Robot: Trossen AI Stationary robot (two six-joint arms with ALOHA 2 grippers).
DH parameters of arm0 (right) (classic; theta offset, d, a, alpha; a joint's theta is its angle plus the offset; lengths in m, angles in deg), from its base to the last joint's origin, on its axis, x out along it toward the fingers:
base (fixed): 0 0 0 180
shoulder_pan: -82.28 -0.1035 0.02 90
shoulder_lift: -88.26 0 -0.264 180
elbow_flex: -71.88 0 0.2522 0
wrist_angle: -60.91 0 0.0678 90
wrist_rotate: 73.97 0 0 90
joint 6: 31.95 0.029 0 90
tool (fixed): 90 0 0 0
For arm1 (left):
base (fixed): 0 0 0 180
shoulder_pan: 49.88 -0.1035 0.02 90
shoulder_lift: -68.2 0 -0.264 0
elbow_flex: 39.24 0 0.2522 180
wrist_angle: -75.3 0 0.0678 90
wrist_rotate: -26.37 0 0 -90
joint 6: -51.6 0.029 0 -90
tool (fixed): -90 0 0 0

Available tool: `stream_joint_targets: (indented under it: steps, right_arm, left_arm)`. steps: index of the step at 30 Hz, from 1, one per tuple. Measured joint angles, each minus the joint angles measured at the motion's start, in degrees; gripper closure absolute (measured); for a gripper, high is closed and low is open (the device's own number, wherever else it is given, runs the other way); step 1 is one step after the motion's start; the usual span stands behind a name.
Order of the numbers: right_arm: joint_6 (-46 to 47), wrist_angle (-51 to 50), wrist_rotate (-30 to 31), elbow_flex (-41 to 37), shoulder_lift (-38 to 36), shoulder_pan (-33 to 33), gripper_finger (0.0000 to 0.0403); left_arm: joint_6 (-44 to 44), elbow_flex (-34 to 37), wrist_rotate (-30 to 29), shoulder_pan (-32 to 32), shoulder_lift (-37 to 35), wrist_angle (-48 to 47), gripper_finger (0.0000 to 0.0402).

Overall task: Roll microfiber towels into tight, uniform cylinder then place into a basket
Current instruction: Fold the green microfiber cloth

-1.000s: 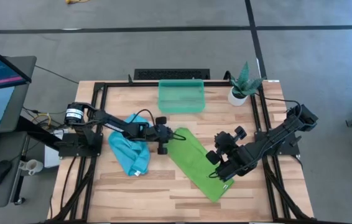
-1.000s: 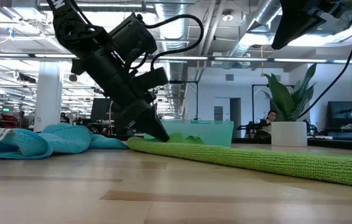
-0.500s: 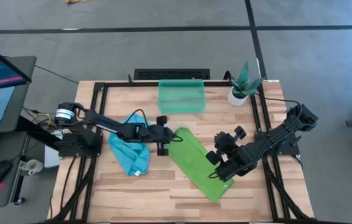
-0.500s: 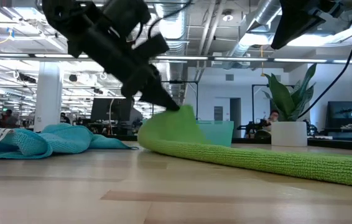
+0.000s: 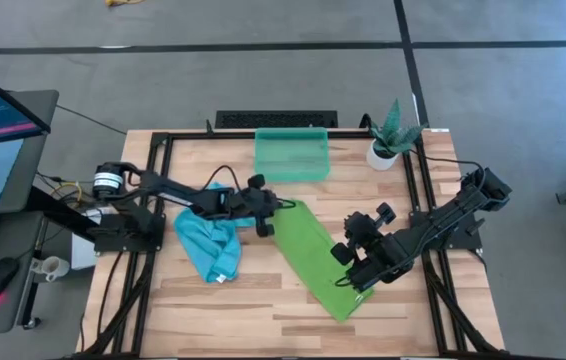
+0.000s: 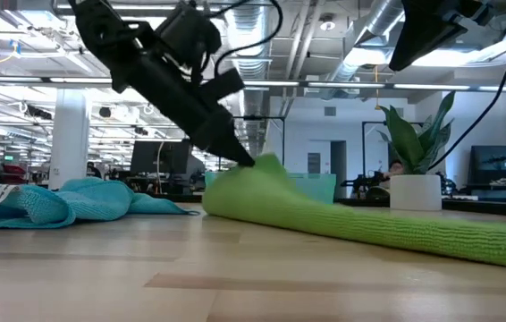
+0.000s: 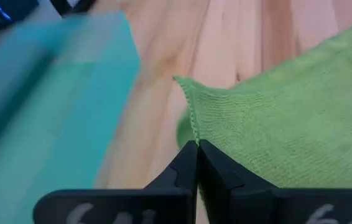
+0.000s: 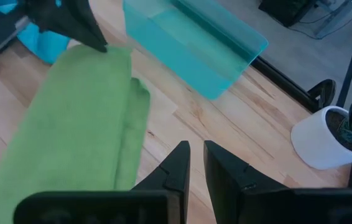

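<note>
Low view shows the left gripper (image 6: 251,161) pinching a corner of the green towel (image 6: 369,228) and holding it off the table at frame centre. The thin bite could slip. The right gripper (image 5: 348,272) hovers high right, jaws slightly apart, empty.

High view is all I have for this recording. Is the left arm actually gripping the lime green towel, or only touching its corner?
Observer: Gripping. In the left wrist view the left gripper is shut on the lime green towel at its edge.
Operator: Is that edge off the table?
Observer: Yes. The low view shows that end raised in a hump, the rest lying flat.
Operator: And the right gripper?
Observer: The right gripper holds nothing, above the towel's other end.
</note>
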Motion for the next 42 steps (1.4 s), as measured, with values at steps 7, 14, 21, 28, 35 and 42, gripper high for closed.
stream_joint_targets:
  steps: [7,14,21,28,35,42]
  right_arm:
    - [0.0,0.1,0.0,0.0,0.0,0.0,0.0333]
    - [0.0,1.5,-0.3,0.0,0.0,0.0,0.0333]
    - [0.0,1.7,-0.4,0.0,0.0,0.0,0.0333]
    - [-0.1,1.6,-0.4,0.0,0.0,0.3,0.0333]
    - [-2.8,2.3,-0.4,0.0,0.0,1.8,0.0333]
    - [-3.0,3.4,-3.1,0.0,0.0,2.7,0.0333]
  left_arm:
    - [-1.7,0.0,2.1,-0.1,2.4,-0.4,0.0401]
    - [-3.0,0.0,2.1,-0.1,2.4,-0.1,0.0382]
    - [-2.9,0.0,2.1,-0.1,2.4,-0.2,0.0322]
    - [3.5,-3.1,-3.4,-0.1,-1.1,-8.0,0.0270]
    - [-0.2,-7.8,7.8,3.6,-5.4,-14.0,0.0268]
    - [-4.5,-5.7,13.2,10.5,-0.4,-5.9,0.0274]
